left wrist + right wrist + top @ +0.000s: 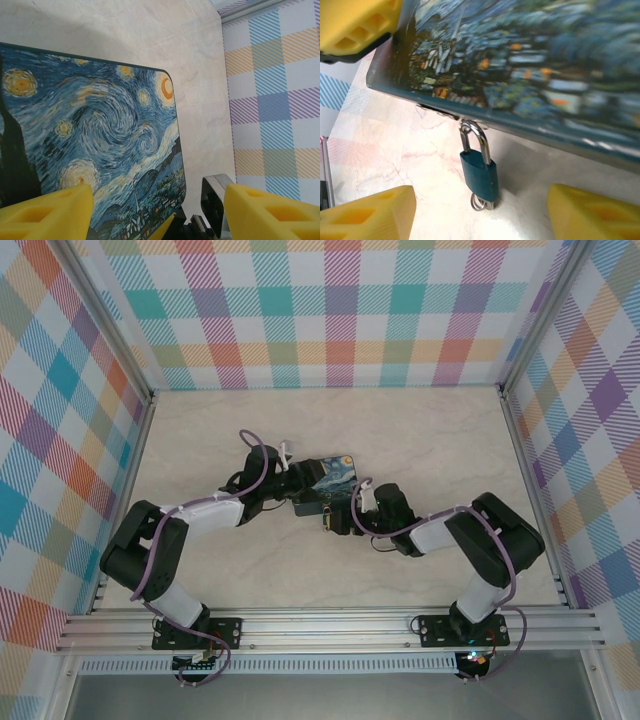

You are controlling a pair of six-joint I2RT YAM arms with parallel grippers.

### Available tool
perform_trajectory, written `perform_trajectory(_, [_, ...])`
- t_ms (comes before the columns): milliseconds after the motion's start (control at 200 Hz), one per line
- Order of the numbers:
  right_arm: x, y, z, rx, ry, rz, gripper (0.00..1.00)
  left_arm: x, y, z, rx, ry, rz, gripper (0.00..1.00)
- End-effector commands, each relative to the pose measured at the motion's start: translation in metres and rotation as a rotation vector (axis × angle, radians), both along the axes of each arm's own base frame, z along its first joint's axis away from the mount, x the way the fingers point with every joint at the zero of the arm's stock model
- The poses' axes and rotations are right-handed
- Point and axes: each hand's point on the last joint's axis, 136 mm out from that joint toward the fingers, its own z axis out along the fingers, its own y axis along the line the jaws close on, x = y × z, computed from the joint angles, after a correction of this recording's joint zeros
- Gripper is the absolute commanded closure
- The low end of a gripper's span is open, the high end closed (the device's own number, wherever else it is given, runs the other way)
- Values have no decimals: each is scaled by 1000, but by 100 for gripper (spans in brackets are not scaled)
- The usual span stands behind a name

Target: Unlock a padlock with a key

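The padlock (479, 172) is seen straight ahead of the right pincer (480, 207), in line with the gap between its fingers. It is hung by its thin shackle from a fitting on the edge of the box (530, 60). Its body is teal, small and rigid. It is judged light, smooth and apt to swing on the shackle when pushed, so it is best pinched across the flat faces of the body, clear of the underside. A small wire ring (479, 202) is seen at that underside, nearest the pincer. The key itself cannot be made out, and whether it is seated in the lock cannot be told.

The right pincer is spread wide with nothing held. The left pincer (157, 210) is likewise spread, with the box's corner lying between its fingers; no squeeze on the box can be confirmed. Beyond and above the padlock, approach from over the top is crowded by the box's overhanging edge. The table (395, 150) lies just beneath the lock.
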Motion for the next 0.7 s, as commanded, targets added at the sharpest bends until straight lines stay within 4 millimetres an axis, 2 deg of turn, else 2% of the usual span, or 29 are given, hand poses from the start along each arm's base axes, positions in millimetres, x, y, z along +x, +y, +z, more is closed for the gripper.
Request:
perform_trajectory(0, [12, -11, 5, 16, -18, -39, 27, -3, -4, 4, 11, -2, -5, 30])
perform_trajectory(140, [38, -13, 15, 69, -45, -63, 27, -1, -1, 16, 37, -30, -5, 28])
perform_trajectory(275, [70, -12, 32, 112, -87, -61, 27, 1, 3, 15, 58, -28, 5, 27])
perform_trajectory(435, [97, -10, 45, 122, -125, -54, 27, 6, 6, 13, 65, -26, 18, 26])
perform_trajectory(550, [91, -16, 47, 122, -119, -73, 26, 10, 5, 9, 69, -18, 17, 26])
perform_trajectory(695, [62, -21, 37, 143, -50, -65, 28, 13, 2, 6, 64, -14, 10, 26])
